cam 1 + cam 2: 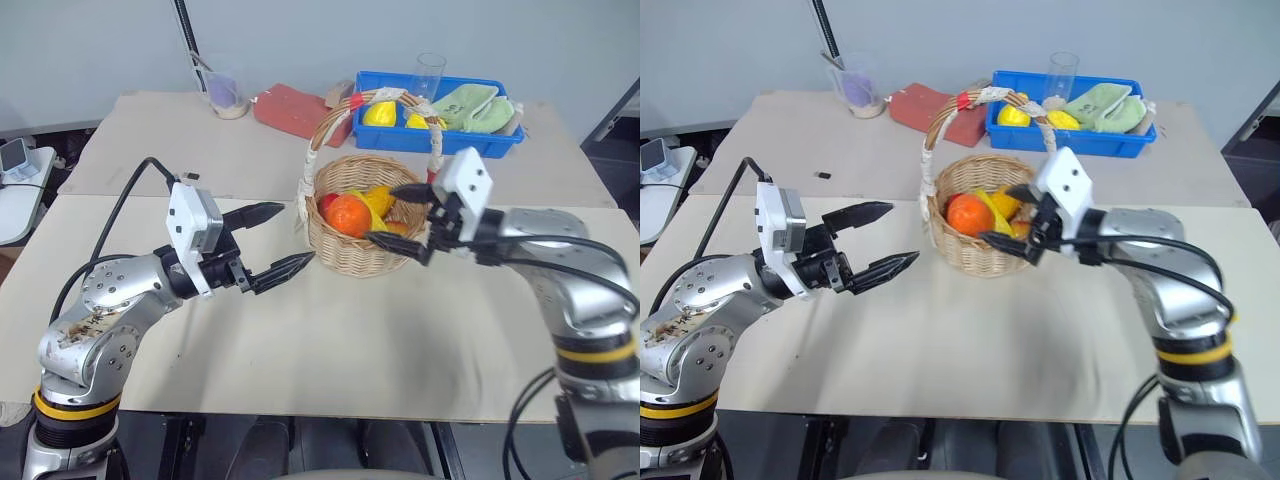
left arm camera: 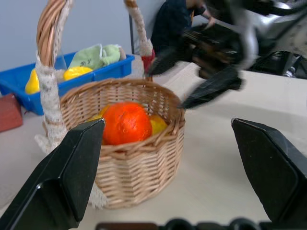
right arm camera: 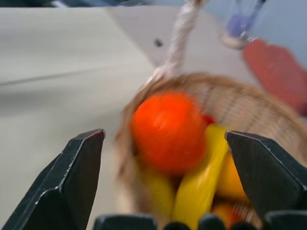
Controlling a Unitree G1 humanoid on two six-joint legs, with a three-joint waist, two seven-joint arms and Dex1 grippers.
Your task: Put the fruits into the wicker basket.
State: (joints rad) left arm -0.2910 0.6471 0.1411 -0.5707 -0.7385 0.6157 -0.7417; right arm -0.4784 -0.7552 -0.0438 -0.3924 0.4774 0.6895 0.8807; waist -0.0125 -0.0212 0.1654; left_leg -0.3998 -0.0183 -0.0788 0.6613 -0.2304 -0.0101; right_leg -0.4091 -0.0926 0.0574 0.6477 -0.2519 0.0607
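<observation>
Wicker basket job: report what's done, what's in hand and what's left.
Done: the orange and the banana both lie inside the wicker basket, among other fruit. In hand: nothing; the left claw and the right claw are open and empty on either side of it. Left: no fruit shows on the table.

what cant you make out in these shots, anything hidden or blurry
- Basket bottom: the orange fruit and banana cover it; a red fruit peeks out, kind unclear.
- Right wrist view: motion blur smears the weave.
- Blue tray: the handle crosses its yellow fruits.
- Cup contents: too small.
</observation>
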